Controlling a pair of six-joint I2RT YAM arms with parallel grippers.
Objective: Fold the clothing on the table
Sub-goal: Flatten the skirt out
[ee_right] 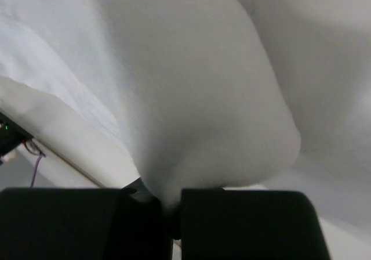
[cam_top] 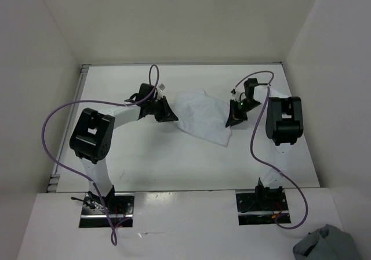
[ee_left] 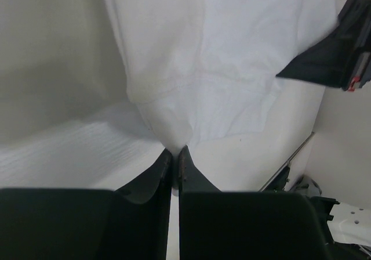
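Desk: matte white rectangular top, enclosed on three sides by upright white wall panels. White garment: thin, soft, unmarked fabric, lying toward the far middle of the desk and stretched between the two grippers, its longer run slanting from far left to near right, with a rumpled lower edge that throws a faint shadow on the desk; whether the middle of it rests on the surface or hangs just clear cannot be told. Left gripper: at the garment's left edge, jaws pressed together with only a hairline slit between them, and a corner of the fabric pinched in that slit; in the left wrist view the left gripper has the white garment fanning out from its tips, a stitched hem crossing the cloth, and the right gripper appears dark at the upper right edge. Right gripper: at the garment's right edge, jaws clamped on a bunched fold; in the right wrist view the right gripper has the white garment billowing out from between its tips and filling most of the picture. Purple cables: one looping from each arm to its base. Grey-blue cloth bundle: off the desk at the near right corner, well apart from the garment.
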